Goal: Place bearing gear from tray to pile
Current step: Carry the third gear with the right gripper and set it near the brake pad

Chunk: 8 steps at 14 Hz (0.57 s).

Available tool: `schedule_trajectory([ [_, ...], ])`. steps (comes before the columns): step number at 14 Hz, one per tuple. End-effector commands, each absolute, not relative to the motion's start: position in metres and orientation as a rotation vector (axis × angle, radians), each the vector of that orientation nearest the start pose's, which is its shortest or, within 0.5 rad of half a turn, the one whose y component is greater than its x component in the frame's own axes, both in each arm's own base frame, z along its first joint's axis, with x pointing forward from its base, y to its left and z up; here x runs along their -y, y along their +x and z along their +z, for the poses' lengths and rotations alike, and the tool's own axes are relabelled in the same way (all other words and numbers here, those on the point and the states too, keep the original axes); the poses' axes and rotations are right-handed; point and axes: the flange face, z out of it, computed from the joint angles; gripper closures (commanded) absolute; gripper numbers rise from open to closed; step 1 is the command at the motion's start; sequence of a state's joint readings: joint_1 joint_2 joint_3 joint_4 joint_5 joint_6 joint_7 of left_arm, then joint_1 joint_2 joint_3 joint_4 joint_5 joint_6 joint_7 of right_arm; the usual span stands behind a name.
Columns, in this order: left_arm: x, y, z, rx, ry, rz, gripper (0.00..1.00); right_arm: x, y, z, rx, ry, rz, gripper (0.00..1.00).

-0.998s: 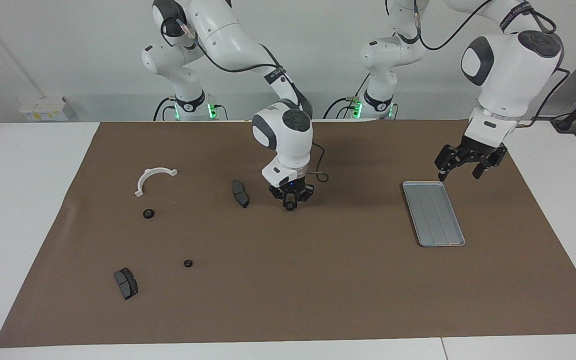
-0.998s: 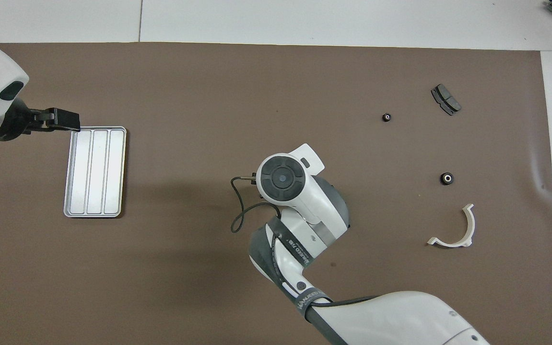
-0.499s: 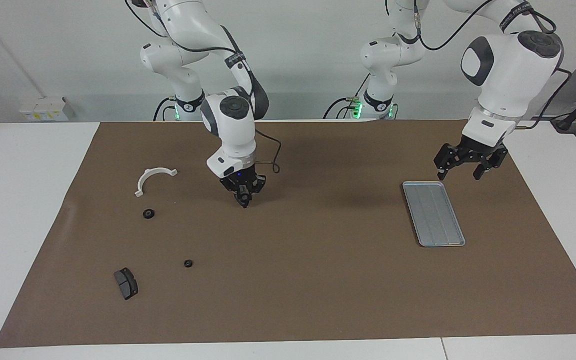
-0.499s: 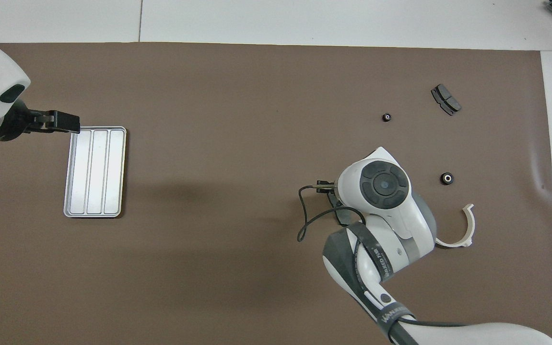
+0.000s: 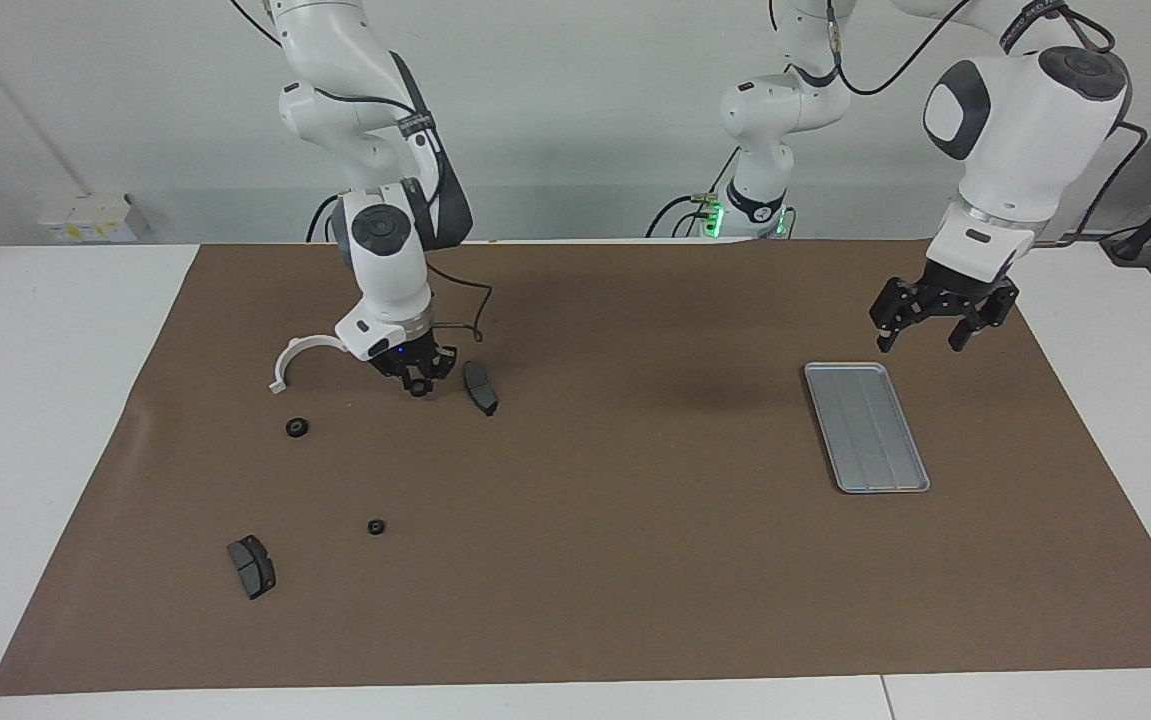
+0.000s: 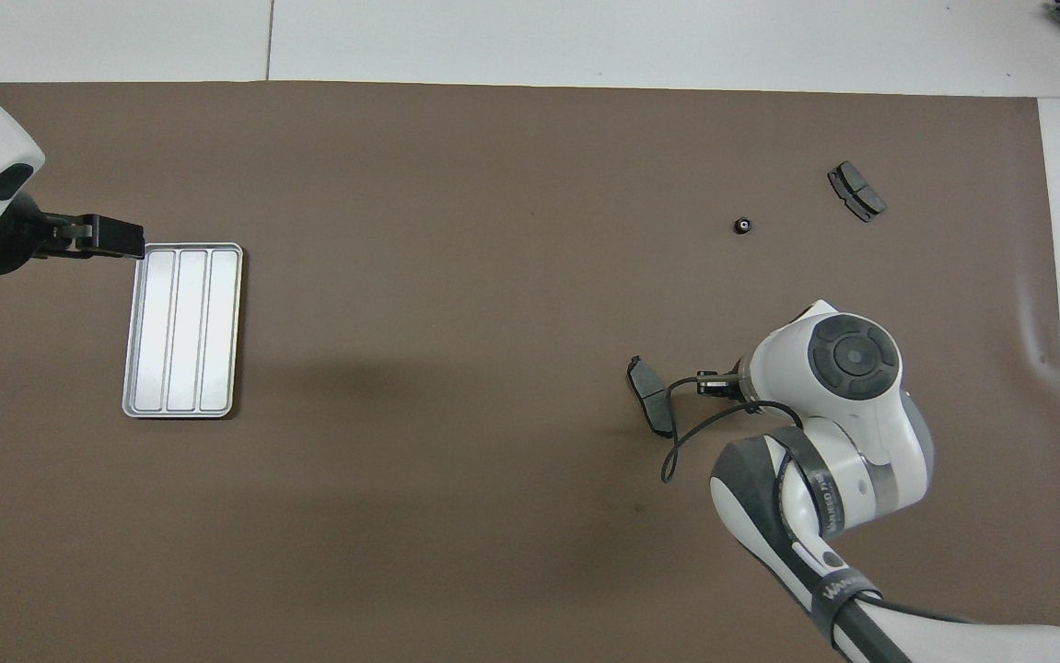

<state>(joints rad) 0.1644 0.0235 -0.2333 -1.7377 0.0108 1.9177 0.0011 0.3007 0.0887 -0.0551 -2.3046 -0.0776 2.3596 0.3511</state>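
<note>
- Right end effector (image 5: 418, 384): hovering low over the brown mat (image 5: 635, 560), just beside the white bracket (image 5: 300, 355). Its fingers are standing narrow and appearing to pinch a small dark round piece, judged to be the bearing gear (image 5: 419, 390).
- Left end effector (image 5: 940, 325): waiting with fingers spread wide, well apart from the white bracket and toward the left arm's end of the worktop (image 5: 55, 420).
- Tray (image 5: 867, 427): lying bare under the left end effector's reach, well apart from the white bracket.
- Pile: one brake pad (image 5: 480, 387) is lying near the white bracket. Two loose bearings (image 5: 297, 428) (image 5: 376, 526) and a second brake pad (image 5: 252, 566) are sitting farther from the robots than the white bracket.
- Handling: the bearing gear is likely behaving as rigid, dense for its size, smooth and prone to rolling. Taking it across the rim is probably suiting it, and releasing it low beside the white bracket.
</note>
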Motion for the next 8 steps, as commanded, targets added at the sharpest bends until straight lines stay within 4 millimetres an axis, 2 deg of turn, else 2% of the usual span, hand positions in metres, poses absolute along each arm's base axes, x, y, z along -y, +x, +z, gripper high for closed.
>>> schedule_trajectory([
  [1, 0.034, 0.576, 0.578, -0.116, -3.132, -0.243, 0.00, -0.098, 0.489, 0.304, -0.031, -3.194, 0.023, 0.98],
  [2, 0.031, 0.576, 0.579, -0.106, -3.132, -0.245, 0.00, -0.097, 0.489, 0.304, -0.030, -3.192, 0.016, 0.81],
  [3, 0.030, 0.576, 0.579, -0.101, -3.132, -0.245, 0.00, -0.098, 0.489, 0.304, -0.030, -3.192, 0.014, 0.54],
  [4, 0.029, 0.576, 0.579, -0.096, -3.132, -0.245, 0.00, -0.098, 0.489, 0.305, -0.030, -3.192, 0.013, 0.12],
  [5, 0.025, 0.576, 0.579, -0.084, -3.132, -0.245, 0.00, -0.100, 0.493, 0.308, -0.028, -3.190, -0.001, 0.00],
  [7, 0.019, 0.576, 0.579, -0.068, -3.132, -0.245, 0.00, -0.106, 0.513, 0.340, -0.028, -3.178, -0.074, 0.00],
  [8, 0.018, 0.576, 0.579, -0.065, -3.132, -0.243, 0.00, -0.104, 0.522, 0.363, -0.041, -3.174, -0.103, 0.00],
])
